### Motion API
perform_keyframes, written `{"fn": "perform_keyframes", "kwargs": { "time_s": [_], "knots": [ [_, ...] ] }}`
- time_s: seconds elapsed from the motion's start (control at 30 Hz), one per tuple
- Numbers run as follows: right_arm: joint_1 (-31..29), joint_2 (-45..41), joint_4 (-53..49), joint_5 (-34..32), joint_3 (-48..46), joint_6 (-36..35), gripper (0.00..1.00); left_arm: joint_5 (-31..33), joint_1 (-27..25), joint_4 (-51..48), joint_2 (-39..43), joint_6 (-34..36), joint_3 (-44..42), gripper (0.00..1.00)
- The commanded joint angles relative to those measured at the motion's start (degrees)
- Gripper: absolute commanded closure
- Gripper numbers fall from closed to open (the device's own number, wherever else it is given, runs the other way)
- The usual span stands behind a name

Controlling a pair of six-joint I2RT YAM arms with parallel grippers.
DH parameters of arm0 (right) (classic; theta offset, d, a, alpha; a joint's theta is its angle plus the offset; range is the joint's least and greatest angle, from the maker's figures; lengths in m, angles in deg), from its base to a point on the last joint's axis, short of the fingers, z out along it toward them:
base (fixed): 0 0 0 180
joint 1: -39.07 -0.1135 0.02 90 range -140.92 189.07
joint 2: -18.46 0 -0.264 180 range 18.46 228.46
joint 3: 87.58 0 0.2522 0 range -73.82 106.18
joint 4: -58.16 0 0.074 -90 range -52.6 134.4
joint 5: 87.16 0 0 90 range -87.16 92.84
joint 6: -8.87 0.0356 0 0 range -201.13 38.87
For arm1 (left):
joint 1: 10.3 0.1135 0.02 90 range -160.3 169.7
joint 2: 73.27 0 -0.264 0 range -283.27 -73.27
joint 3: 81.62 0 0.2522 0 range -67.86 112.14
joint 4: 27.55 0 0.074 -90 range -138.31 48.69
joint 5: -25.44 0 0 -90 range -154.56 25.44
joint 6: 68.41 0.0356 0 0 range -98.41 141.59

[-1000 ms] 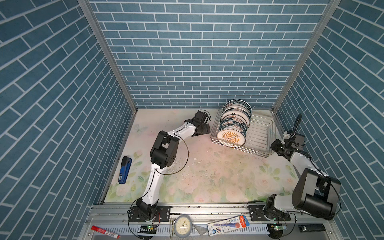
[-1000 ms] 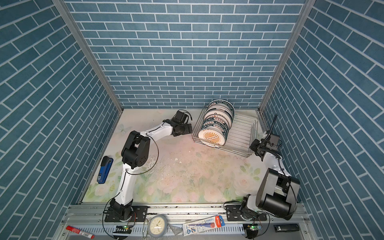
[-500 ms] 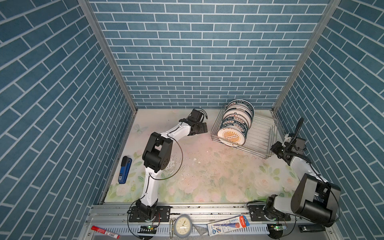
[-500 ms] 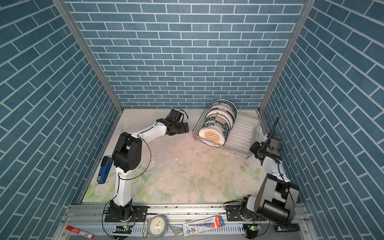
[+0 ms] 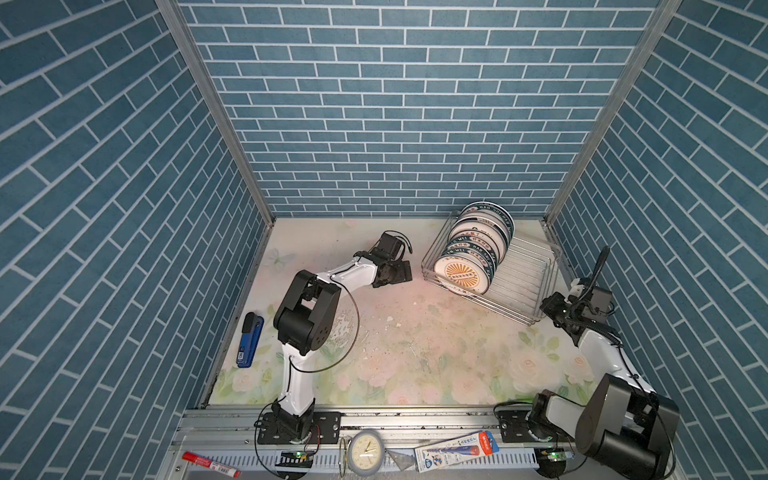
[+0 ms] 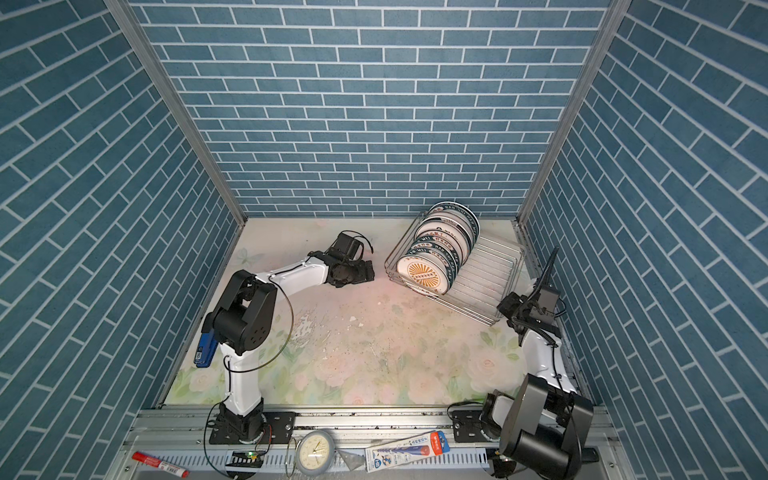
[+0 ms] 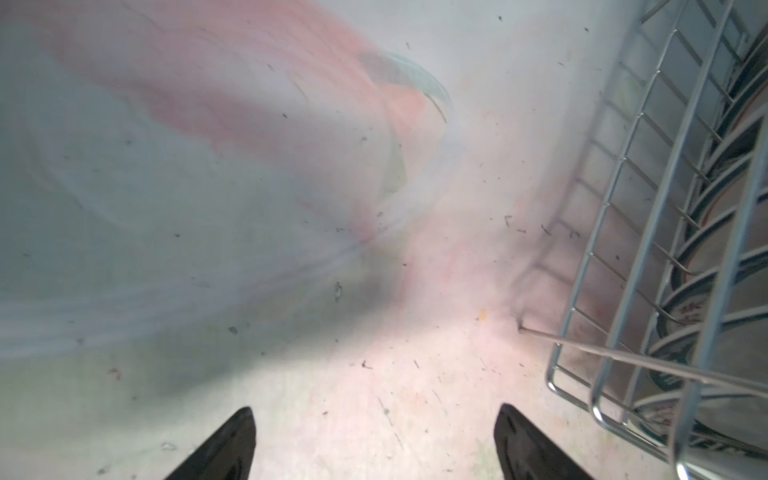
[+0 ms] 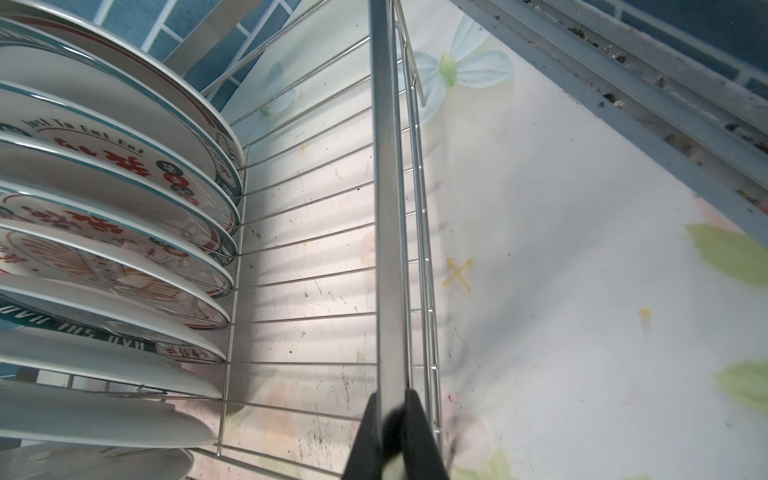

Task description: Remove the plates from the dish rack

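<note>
Plates (image 5: 465, 270): approx 9, packed too tight for an exact no. Dish rack (image 5: 525, 291): 1. Robot arms (image 5: 307, 316): 2. Blue stapler (image 5: 249, 338): 1. Clock (image 5: 365, 453): 1. Red marker (image 5: 210, 463): 1. Packet (image 5: 455, 451) w/ pen-like item: 1.

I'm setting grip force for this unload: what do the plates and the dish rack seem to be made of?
The plates look like glazed ceramic, possibly melamine: glossy white faces with printed lettering and sharp reflections. The dish rack looks like polished metal, chromed or stainless: thin silver wires with bright highlights.
</note>
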Motion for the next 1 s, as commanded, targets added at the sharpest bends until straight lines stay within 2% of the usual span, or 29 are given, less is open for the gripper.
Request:
{"fn": "perform_keyframes", "kwargs": {
  "time_s": [0.0,0.2,0.53,0.97],
  "knots": [
    [0.49,0.44,-15.34,1.06,-4.22,8.29,0.91,-1.16,-1.11,1.72,-1.02,-1.00,0.57,0.09],
    [-1.33,1.93,-13.37,2.64,-4.06,9.66,0.88,-1.90,-1.47,2.78,-2.17,-1.97,1.26,0.10],
    [-11.07,8.53,-8.32,-0.30,-1.21,14.03,0.87,-2.22,-1.42,-0.09,-7.81,-1.13,8.93,0.10],
    [-11.43,13.68,-6.15,-0.30,0.85,13.93,0.86,-1.41,-0.70,-4.73,-14.58,-0.85,19.13,0.10]
  ]
}}
